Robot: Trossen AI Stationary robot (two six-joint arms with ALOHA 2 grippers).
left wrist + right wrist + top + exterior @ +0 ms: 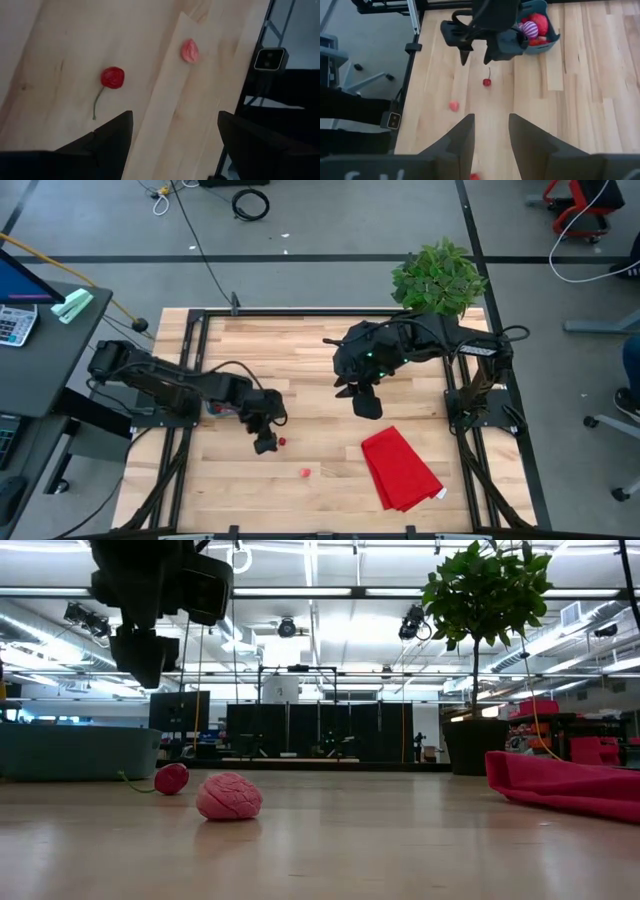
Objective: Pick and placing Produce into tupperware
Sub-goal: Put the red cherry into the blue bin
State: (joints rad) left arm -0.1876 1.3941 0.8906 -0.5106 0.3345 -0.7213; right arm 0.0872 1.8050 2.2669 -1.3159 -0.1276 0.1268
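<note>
While the left gripper (172,137) hangs over the counter (320,360) with its fingers (112,132) spread wide and empty, the cherry (112,77) sits just ahead at about 11 o'clock in the left wrist view, stem trailing back toward the fingers. I'd judge it light, small, round and prone to roll, so pinch across the body, not the thin stem. The pink lumpy piece (190,51) lies further out at 1 o'clock and looks soft. The tupperware (540,35), already holding produce (532,27), sits behind the left arm, mostly hidden in the high view. The right gripper (490,132) waits mid-counter, fingers part-open, nothing between them. A corner of the red cloth (475,176) is cut off at the right wrist view's edge.
</note>
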